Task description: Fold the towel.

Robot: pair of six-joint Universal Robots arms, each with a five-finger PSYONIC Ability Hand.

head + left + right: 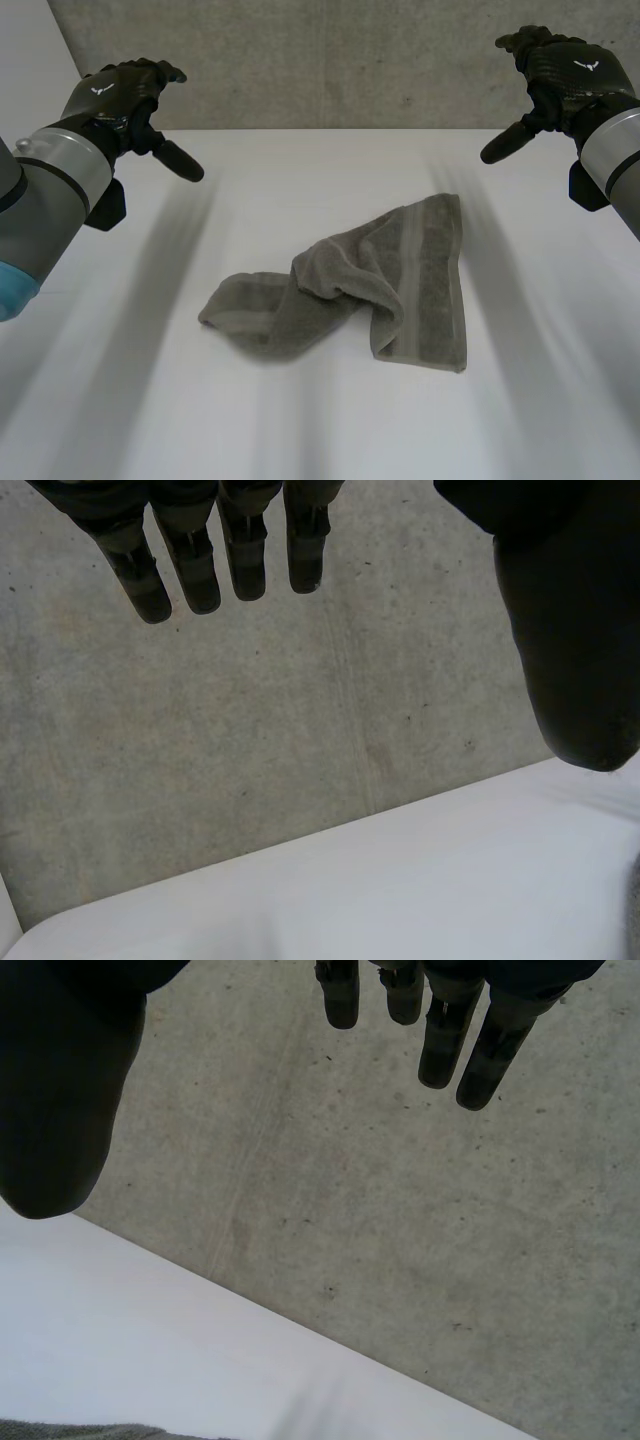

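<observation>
Behind the table (110, 400) and towel (425, 285): concrete wall (330, 60).

White table (330, 430) seen below grey concrete wall (330, 60); wall set along table's far edge, faintly speckled and streaked

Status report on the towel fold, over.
Left hand open, raised, off the towel. Right hand open, raised too. Towel crumpled mid-table, untouched.

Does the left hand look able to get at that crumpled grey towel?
Probably yes: the open left hand hangs above the table, and only bare tabletop lies between it and the towel.
</observation>
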